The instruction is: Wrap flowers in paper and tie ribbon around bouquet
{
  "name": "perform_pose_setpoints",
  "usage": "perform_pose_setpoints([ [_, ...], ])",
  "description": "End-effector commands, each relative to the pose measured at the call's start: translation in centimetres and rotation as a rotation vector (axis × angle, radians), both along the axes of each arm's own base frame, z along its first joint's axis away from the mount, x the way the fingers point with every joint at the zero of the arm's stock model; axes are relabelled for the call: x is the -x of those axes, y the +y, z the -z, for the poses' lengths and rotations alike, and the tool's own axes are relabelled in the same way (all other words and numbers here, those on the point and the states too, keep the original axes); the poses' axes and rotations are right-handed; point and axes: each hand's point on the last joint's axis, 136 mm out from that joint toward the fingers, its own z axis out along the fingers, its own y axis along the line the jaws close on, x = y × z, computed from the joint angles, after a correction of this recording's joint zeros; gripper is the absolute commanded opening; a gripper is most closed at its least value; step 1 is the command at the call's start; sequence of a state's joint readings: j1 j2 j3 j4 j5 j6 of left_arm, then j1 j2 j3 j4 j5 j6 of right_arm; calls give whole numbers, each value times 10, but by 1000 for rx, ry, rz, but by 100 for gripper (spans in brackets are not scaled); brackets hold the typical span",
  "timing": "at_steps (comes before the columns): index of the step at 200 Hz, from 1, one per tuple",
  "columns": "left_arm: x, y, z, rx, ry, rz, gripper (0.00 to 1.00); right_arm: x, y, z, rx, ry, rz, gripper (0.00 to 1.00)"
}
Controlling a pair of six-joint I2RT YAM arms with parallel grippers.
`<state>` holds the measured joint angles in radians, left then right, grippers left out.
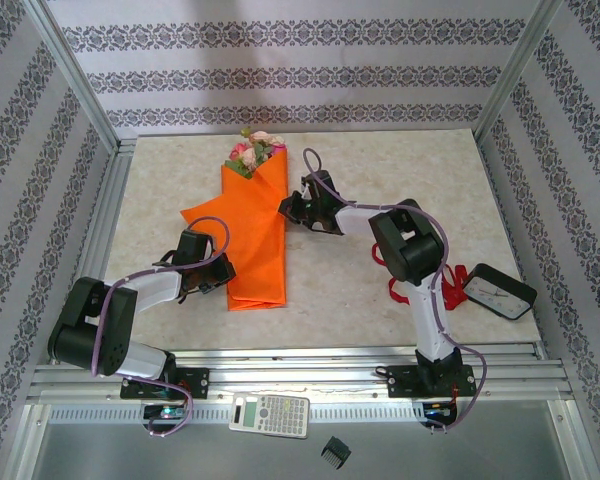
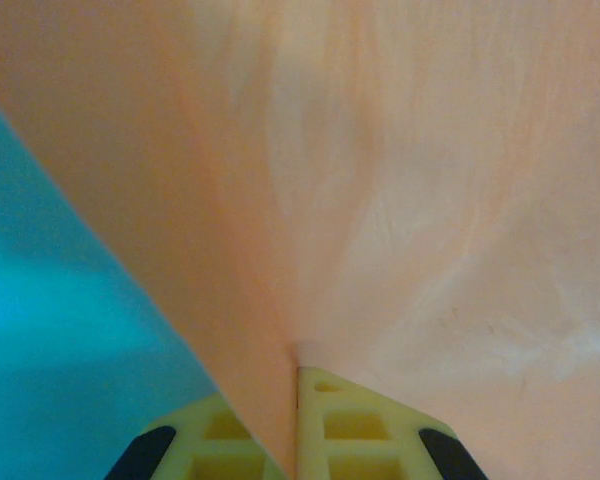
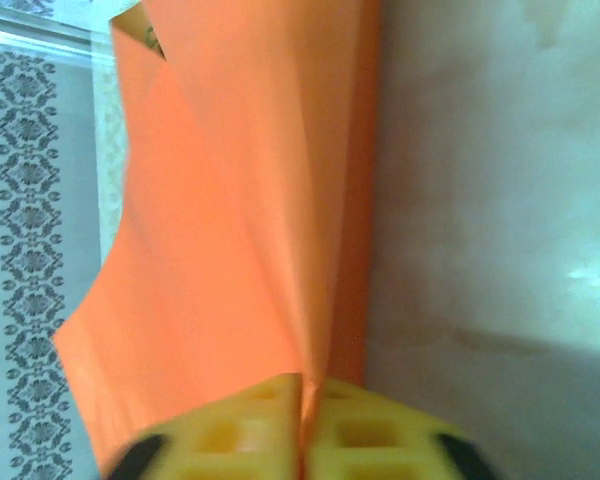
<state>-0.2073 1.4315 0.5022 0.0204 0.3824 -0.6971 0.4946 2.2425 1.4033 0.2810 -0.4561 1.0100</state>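
Left fingers (image 2: 355, 425) are pinching the lower-left edge of the paper (image 1: 255, 240), right fingers (image 3: 240, 435) clamping its upper-right edge. It is lying left of mid-frame, long axis running top to bottom, flowers (image 1: 250, 152) topmost.

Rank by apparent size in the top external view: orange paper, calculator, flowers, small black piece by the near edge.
1. orange paper: clearly the largest.
2. calculator and flowers: look about alike. The calculator looks a bit longer, but it lies nearer the camera, so I won't rank the two.
3. small black piece: the smallest.
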Motion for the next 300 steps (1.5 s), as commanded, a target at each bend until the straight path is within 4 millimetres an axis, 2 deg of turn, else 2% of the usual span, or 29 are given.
perform_pose_setpoints([
  [1,31,19,30,-83,158,-14,0,-19,-14,-4,29,-23,72,0],
  [4,31,19,30,-82,157,-15,0,-20,-15,-4,27,-25,72,1],
  [14,30,18,29,-78,152,-14,0,-26,-16,-4,28,-25,76,25],
  [19,30,18,30,-75,155,-14,0,-28,-16,-4,32,-23,80,34],
  [35,30,17,30,-70,157,-11,0,-38,-18,0,35,-13,94,38],
  [47,29,16,30,-67,157,-9,0,-47,-18,3,24,-8,108,38],
  [57,30,16,31,-66,162,-6,0,-54,-17,3,12,-6,118,32],
  [66,30,15,31,-65,162,-6,0,-60,-15,3,1,-5,124,21],
  [77,30,15,32,-62,165,-5,0,-68,-17,1,-2,-11,138,0],
  [101,28,13,32,-54,166,-2,0,-80,-23,-2,-5,-22,163,0],
  [106,27,13,32,-52,163,-2,0,-82,-23,-3,-8,-24,164,8],
  [113,26,12,31,-47,162,-1,0,-85,-24,-2,-9,-21,169,26],
  [117,26,12,31,-47,160,0,0,-87,-24,-4,-13,-24,171,31],
  [130,25,11,31,-44,163,6,0,-93,-22,-4,-24,-22,177,40],
  [141,24,10,30,-41,165,10,0,-98,-20,-2,-29,-18,183,42],
  [167,25,7,31,-35,170,24,0,-114,-14,-2,-60,-21,200,42],
  [176,25,7,32,-33,173,25,0,-120,-12,-3,-66,-22,208,39],
  [184,25,6,32,-31,175,27,0,-126,-11,-4,-72,-26,214,30],
  [196,25,6,33,-28,178,27,0,-133,-13,-1,-75,-20,225,0],
  [197,25,6,33,-28,178,27,0,-133,-13,-2,-76,-21,226,0],
  [220,22,1,32,2,179,29,0,-144,-29,-13,-70,-46,265,0],
  [240,10,-16,27,70,171,47,0,-150,-48,-25,-49,-56,266,0],
  [261,-8,-46,18,132,157,92,0,-152,-67,-29,-26,-44,245,0],
  [288,-30,-91,14,180,152,134,0,-153,-106,-25,16,-17,264,0],
  [300,-38,-103,17,174,157,128,0,-154,-121,-23,22,4,260,18],
])
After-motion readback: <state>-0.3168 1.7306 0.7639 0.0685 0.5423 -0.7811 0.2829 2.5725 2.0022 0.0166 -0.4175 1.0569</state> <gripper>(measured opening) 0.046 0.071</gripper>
